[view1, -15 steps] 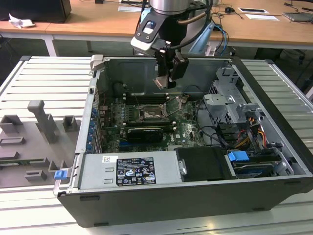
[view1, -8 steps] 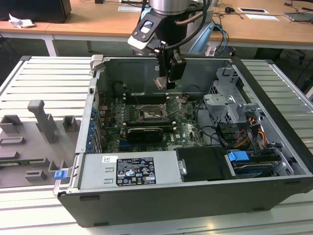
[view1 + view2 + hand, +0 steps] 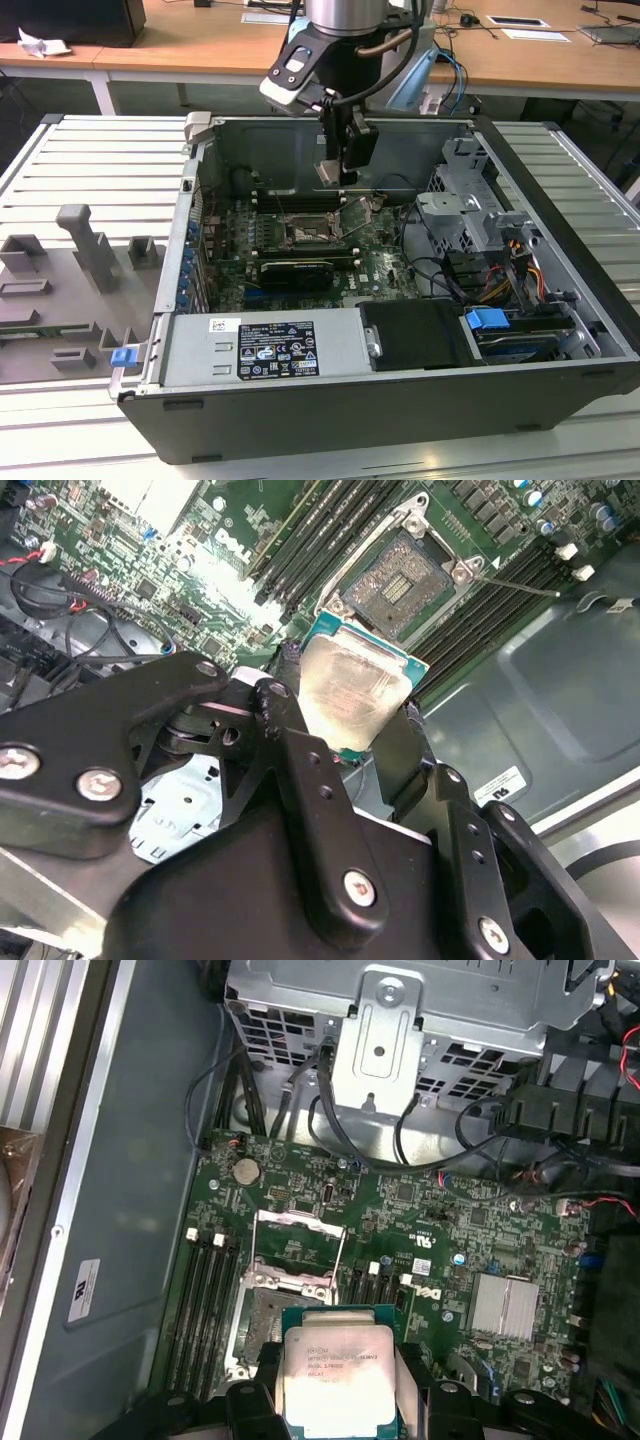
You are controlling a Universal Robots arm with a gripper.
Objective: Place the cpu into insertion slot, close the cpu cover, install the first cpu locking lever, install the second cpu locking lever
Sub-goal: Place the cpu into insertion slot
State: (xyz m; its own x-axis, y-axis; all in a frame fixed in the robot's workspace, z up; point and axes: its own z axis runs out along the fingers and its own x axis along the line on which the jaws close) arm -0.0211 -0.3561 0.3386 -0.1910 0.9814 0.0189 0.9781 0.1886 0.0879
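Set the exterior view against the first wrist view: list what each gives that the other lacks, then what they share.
Exterior view: the whole computer case, its labelled power supply, and the grey fixture tray on the exterior view's left.
First wrist view: the coin battery and the silvery heatsink.
Both: the cpu gripped between the fingers above the green board, with the insertion slot empty.

The cpu aloft — insertion slot bare
I see the slot at its 7 o'clock, exterior view; cpu cover hinged open.
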